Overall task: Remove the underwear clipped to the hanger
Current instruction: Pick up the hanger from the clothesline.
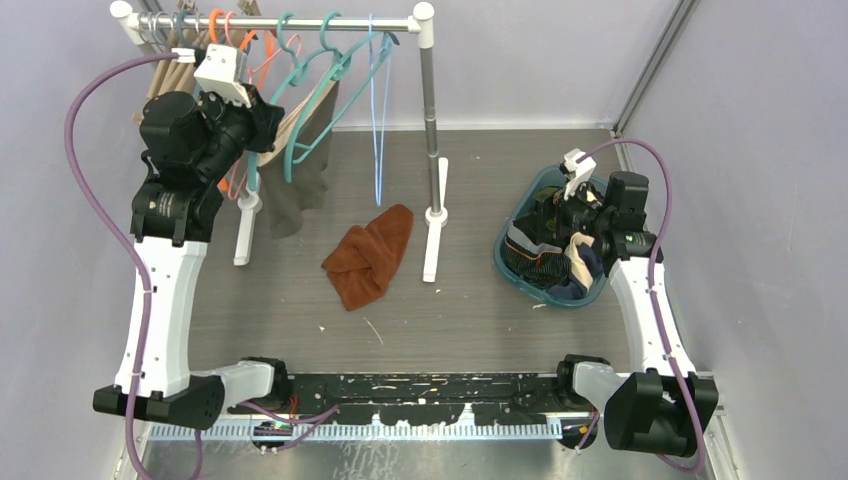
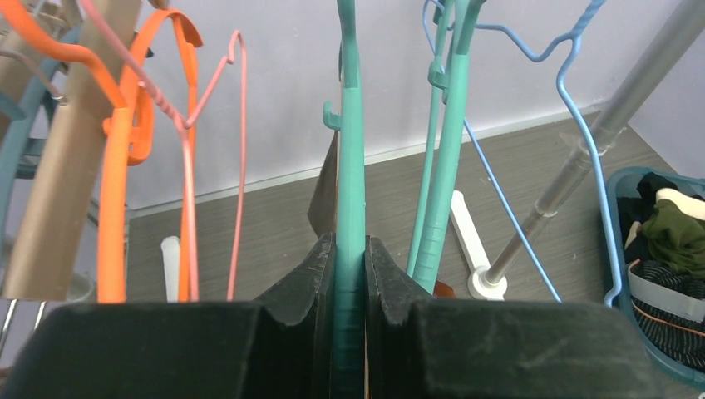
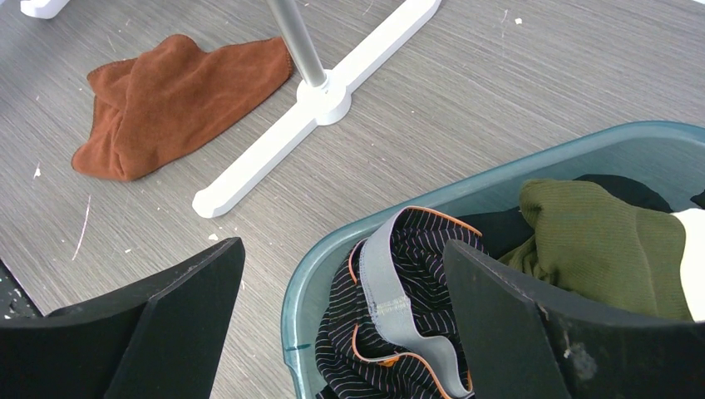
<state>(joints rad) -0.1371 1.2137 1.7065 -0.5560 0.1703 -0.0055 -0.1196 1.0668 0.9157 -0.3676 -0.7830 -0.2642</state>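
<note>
Underwear [image 1: 300, 190], grey-olive, hanging on teal hanger [image 2: 350, 166] at upper left, left gripper [image 2: 350, 251] jaws pinched tight on that hanger's shaft, right gripper [image 3: 342, 249] jaws spread wide and empty, teal basket [image 3: 499, 181] beneath at right, holding striped shorts [image 3: 416, 249] and olive shorts [image 3: 599, 233]

place: robot lab test cell | rig: left arm [image 1: 165, 290] and right arm [image 1: 640, 310] bolted to a black rail [image 1: 420, 385] at the near edge of a grey wood-grain tabletop [image 1: 480, 300] | surround: plain pale walls [image 1: 560, 60], metal frame strut [image 1: 655, 60] | props: small garment rack [image 1: 431, 110], teal hanger [image 2: 349, 166], teal laundry basket [image 3: 298, 316]
</note>
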